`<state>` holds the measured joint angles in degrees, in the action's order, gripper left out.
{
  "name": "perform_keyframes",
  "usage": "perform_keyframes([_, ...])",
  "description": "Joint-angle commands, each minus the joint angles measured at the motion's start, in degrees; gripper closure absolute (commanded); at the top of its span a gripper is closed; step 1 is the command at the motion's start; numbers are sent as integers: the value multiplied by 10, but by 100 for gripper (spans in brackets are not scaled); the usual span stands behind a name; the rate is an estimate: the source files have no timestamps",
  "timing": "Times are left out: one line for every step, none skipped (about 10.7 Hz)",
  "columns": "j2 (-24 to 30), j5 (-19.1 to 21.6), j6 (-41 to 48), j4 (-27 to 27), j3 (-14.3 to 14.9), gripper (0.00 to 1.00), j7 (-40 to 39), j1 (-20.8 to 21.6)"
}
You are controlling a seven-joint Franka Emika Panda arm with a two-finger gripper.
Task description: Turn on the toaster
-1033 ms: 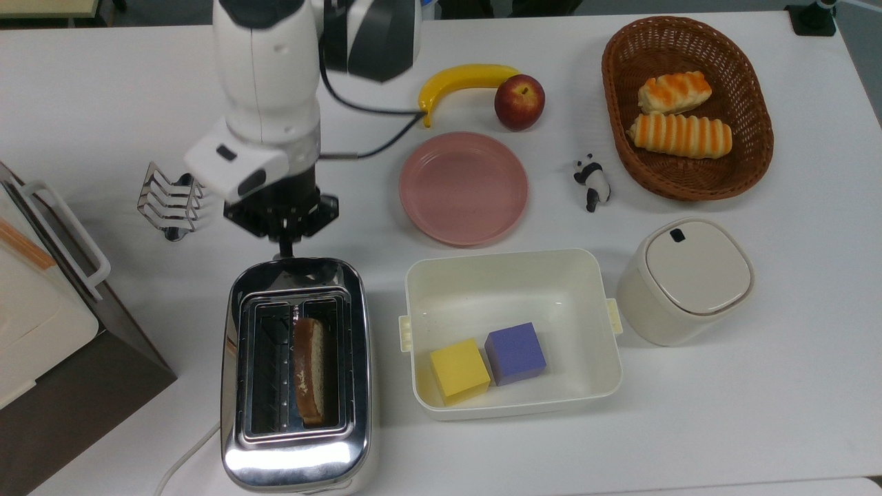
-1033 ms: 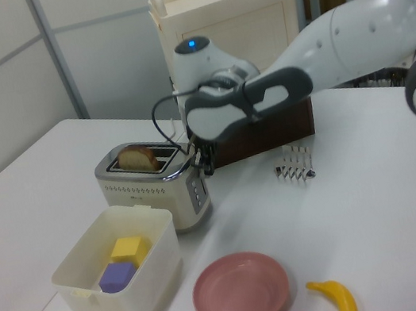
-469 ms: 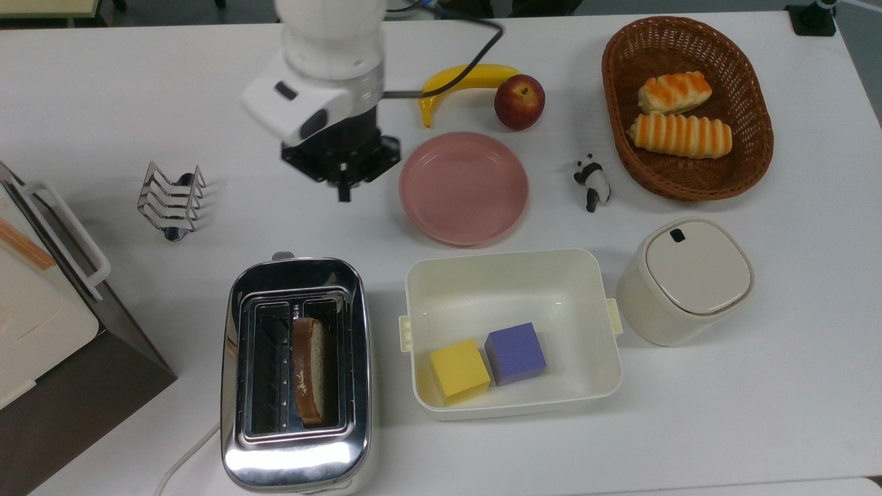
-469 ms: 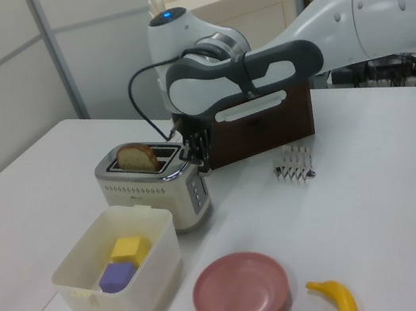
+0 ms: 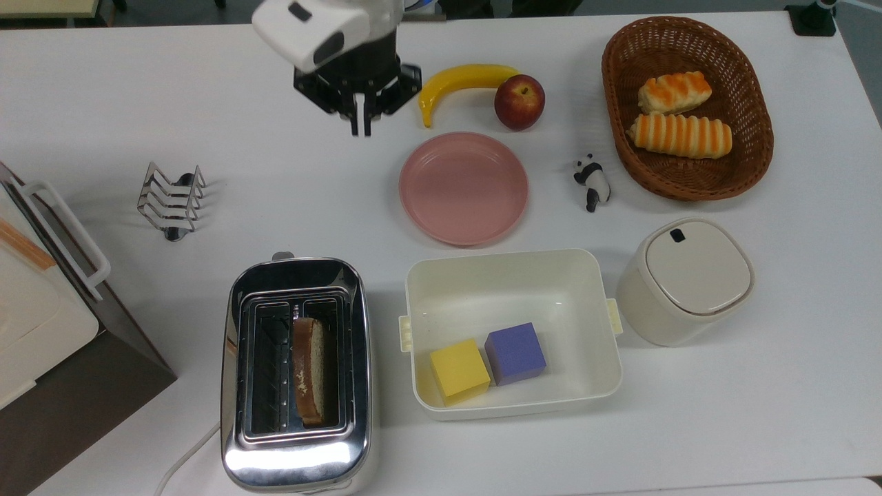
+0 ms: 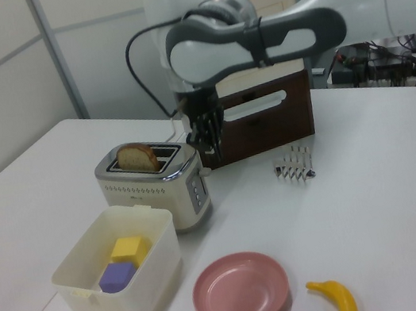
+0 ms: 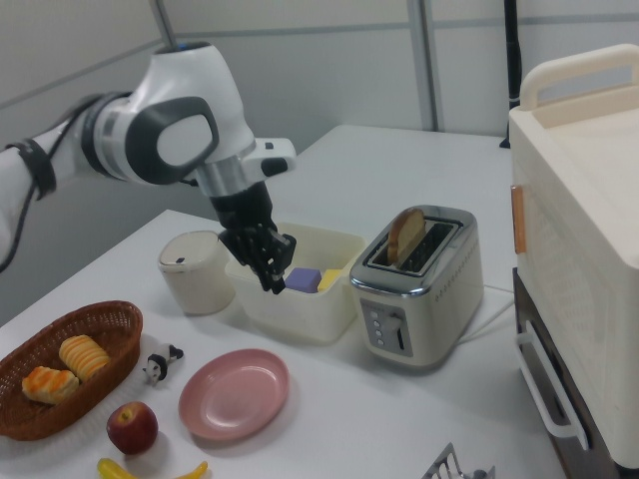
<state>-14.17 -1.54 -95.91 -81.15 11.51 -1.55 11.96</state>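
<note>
top view: gripper (image 5: 359, 126) at the far side of the table (image 5: 103, 103), well apart from the toaster (image 5: 296, 372), which sits at the near edge, left of the cream tub (image 5: 513, 275). Fingers slightly open, holding nothing.
top view, toaster: both slots seen from above; bread slice (image 5: 308, 368) in the top view's right slot, other slot bare. White cord (image 5: 182, 458) runs off the near-left corner.
top view, rest: yellow block (image 5: 459, 370) and purple block (image 5: 515, 353) in the tub; pink plate (image 5: 464, 188), banana (image 5: 462, 81), apple (image 5: 519, 101), panda figure (image 5: 592, 182), wicker basket (image 5: 617, 83) with two bread rolls (image 5: 679, 114), lidded canister (image 5: 685, 279), wire toast rack (image 5: 170, 200).
left view: toaster (image 6: 157, 184) end face with buttons shows, not seen from above. Gripper (image 6: 211, 148) hangs above the table just past that end, not touching. Slice stands proud of the slot. White-and-brown appliance (image 6: 246, 76) behind the arm.
right view: toaster (image 7: 419, 289) control face with button column and a lever slot; the lever's position is too small to read. Gripper (image 7: 272, 279) in front of the tub (image 7: 300, 299), tips slightly apart. Basket (image 7: 60, 374) and panda (image 7: 160, 364) at the right view's left.
vs 1.0 s ago: gripper was right at the toaster's far end; half a second later it was midway, now it is up by the banana. Slice and toaster unmoved.
</note>
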Motion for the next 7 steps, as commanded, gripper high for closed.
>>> perform_keyframes([36, 1, 40, -15, 5, 36, 7, 3])
perform_keyframes([42, -3, 53, -17, 5, 0, 9, 4])
perform_keyframes([47, -19, 55, -23, 3, 0, 10, 5])
perform_keyframes([47, -28, 58, -23, 3, 0, 11, 4])
perform_keyframes([47, -34, 66, -22, 4, 0, 11, 3])
perform_keyframes([49, -34, 66, -20, 6, 0, 11, 2])
perform_keyframes([58, -33, 67, -21, 5, 0, 12, 0])
